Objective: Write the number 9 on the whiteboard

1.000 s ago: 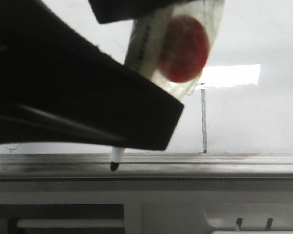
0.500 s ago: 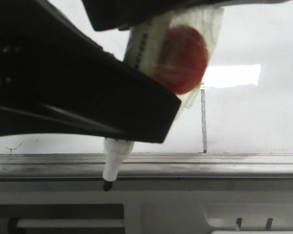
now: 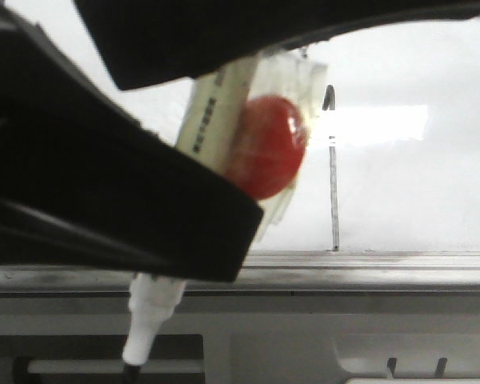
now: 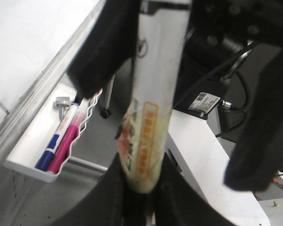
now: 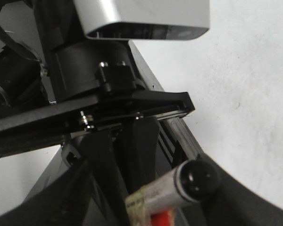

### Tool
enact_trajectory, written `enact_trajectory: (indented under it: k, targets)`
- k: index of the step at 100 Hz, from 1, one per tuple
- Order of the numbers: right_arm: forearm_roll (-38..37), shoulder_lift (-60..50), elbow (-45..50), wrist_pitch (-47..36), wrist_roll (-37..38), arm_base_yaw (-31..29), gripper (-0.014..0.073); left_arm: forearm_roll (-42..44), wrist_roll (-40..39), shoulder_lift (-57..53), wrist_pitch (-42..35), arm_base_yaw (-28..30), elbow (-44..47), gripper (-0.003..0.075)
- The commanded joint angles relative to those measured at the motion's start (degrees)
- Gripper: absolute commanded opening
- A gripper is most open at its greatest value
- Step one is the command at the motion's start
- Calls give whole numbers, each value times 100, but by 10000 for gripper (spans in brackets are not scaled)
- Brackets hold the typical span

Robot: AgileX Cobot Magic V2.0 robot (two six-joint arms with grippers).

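While carrying the marker point(image 3: 154, 308), pinched tight in the left gripper point(image 3: 244, 156) with tip hanging below the rail point(image 3: 368, 261), keep the pinch firm and retreat slowly, never swinging back toward the 9 point(image 3: 334, 172) drawn on the whiteboard point(image 3: 420, 200) just above the rail, to avoid smearing.

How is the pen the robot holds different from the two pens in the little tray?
The held pen has a whitish body with a red blob taped on; the tray pens are blue and pink. The held pen is gripped and tilted, tip down; the tray pens lie side by side in the tray. The held pen's tip is bare; the tray pens' tips are hidden. All look like markers.
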Motion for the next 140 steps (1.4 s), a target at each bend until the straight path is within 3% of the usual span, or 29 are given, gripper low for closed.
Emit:
enact_trajectory:
  k: [1, 10, 25, 36, 51, 66, 79, 140]
  targets:
    - [-33, -248, -207, -295, -76, -152, 447, -347, -115, -224, 119, 21, 14, -19]
    - [-33, -556, -207, -295, -76, -242, 310, -438, -128, -369, 30, 21, 185, -19]
    - [-33, -1169, -207, -323, -76, -382, -73, -600, -302, -477, -347, 21, 309, -19]
    - [-28, -1524, -197, -331, -76, -471, -64, -625, -801, -477, -1105, 7, 283, -19]
    - [-28, -1741, -111, -320, -76, -601, -64, -629, -2031, -477, -2982, -191, 32, -19]
    - [-28, -1739, -5, -294, -76, -648, -64, -703, -2402, -451, -4297, -660, -261, -19]
    - [21, -1739, 71, -308, -76, -648, -64, -1292, -2441, -249, -5365, -1035, -284, -19]
    - [209, -1727, 84, -286, -66, -648, -64, -1325, -2416, 647, -5993, -1084, -758, -18]
